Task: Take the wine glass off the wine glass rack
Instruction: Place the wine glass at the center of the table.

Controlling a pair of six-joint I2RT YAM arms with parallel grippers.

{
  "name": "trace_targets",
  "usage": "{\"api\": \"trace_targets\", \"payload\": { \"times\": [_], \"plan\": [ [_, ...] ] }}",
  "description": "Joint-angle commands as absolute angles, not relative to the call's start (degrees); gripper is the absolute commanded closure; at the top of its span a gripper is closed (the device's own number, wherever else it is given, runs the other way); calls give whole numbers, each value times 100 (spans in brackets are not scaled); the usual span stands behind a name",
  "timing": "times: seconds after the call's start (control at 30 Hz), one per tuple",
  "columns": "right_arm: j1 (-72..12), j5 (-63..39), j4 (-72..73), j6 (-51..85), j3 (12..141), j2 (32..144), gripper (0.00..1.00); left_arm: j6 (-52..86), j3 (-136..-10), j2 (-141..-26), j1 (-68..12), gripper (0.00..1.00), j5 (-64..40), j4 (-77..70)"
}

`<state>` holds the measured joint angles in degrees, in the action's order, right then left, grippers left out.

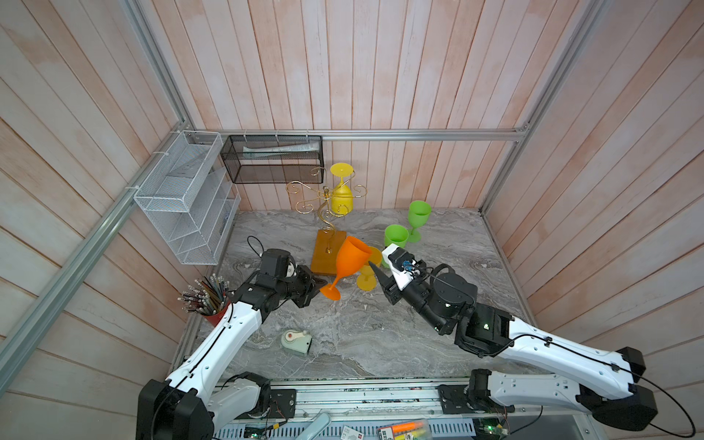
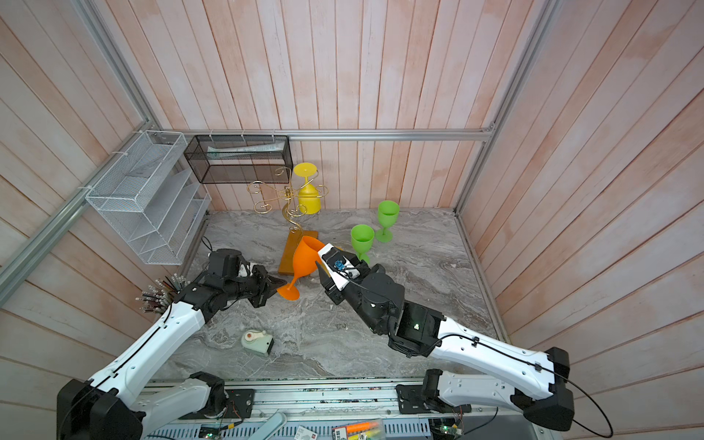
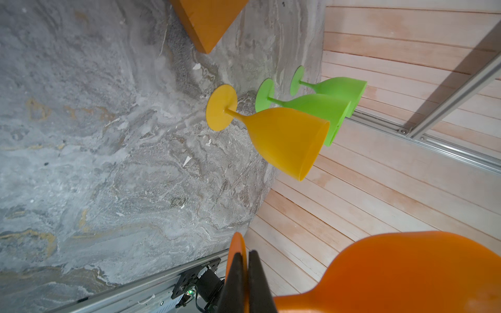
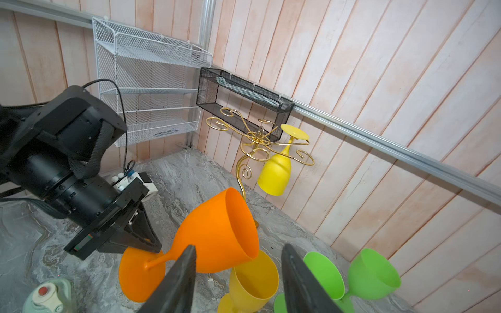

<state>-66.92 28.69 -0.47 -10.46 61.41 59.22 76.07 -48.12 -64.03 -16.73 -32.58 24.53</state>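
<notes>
An orange wine glass (image 1: 352, 259) (image 4: 217, 235) hangs tilted over the table, clear of the wine glass rack (image 1: 325, 202). My left gripper (image 1: 324, 285) (image 3: 247, 260) is shut on the glass's round foot. My right gripper (image 1: 381, 266) (image 4: 238, 248) stands open just right of the bowl; the wrist view shows the bowl's rim between its fingers, and contact cannot be told. The gold wire rack (image 2: 291, 205) rises from an orange-brown base (image 1: 327, 251). A yellow wine glass (image 1: 341, 194) (image 4: 275, 173) hangs upside down on the rack's far arm.
An amber glass (image 1: 367, 280) and two green glasses (image 1: 396, 236) (image 1: 419, 215) stand right of the rack's base. A cup of pencils (image 1: 213, 301) and a pale green device (image 1: 295, 341) sit at the left front. A white wire shelf (image 1: 183, 198) and a black mesh basket (image 1: 272, 160) hang on the walls.
</notes>
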Motion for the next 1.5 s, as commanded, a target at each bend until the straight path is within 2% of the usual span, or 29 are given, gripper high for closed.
{"api": "trace_targets", "payload": {
  "times": [0.0, 0.23, 0.43, 0.97, 1.47],
  "plan": [
    [-6436, 2418, -672, -238, 6429, 5876, 49, 7102, -4568, -6345, -1559, 100, -3297, 1798],
    [-6105, 1896, -1209, 300, 6771, 5998, 50, 6789, -3857, -6432, -1458, 100, -3791, 265],
    [-5958, 1404, -1580, 668, 7039, 6209, 53, 6291, -3680, -6444, -1442, 100, -4042, -400],
    [-5923, 549, -1998, 1564, 7480, 6929, 62, 4893, -3674, -6098, -1440, 100, -3496, -254],
    [-5938, 213, -1828, 1927, 7409, 7145, 70, 4729, -3563, -5844, -1409, 100, -2898, -589]
  ]
}}
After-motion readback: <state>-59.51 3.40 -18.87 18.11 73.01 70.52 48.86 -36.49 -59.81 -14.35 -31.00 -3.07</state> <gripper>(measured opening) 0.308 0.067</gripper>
